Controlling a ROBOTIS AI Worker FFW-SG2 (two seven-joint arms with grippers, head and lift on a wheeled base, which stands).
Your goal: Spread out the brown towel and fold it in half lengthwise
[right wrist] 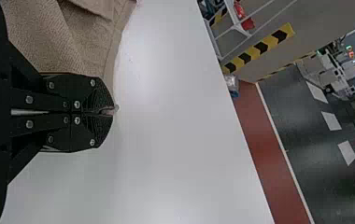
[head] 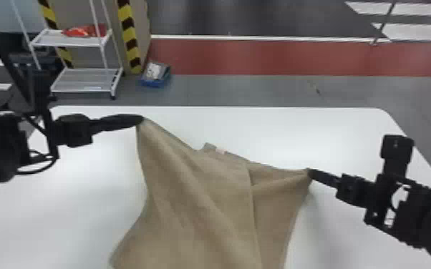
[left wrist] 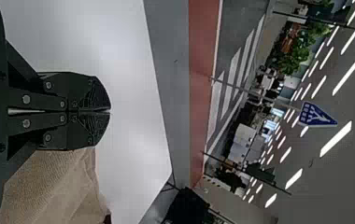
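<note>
In the head view my left gripper (head: 141, 120) is shut on the upper left corner of the brown towel (head: 204, 200), lifted above the white table. My right gripper (head: 309, 172) pinches the towel's upper right corner, lower and nearer. Between them the top edge sags, with a small tag along it, and a fold line runs down the right part. The left wrist view has the closed left gripper (left wrist: 109, 111) beside hanging towel (left wrist: 59, 186). In the right wrist view a bit of towel (right wrist: 87, 42) pokes from the tips of the right gripper (right wrist: 114, 110).
The white table (head: 297, 132) extends around the towel, its far edge just beyond my left gripper. Past it on the floor stand a white wire rack (head: 86, 80) and a blue box (head: 155, 74).
</note>
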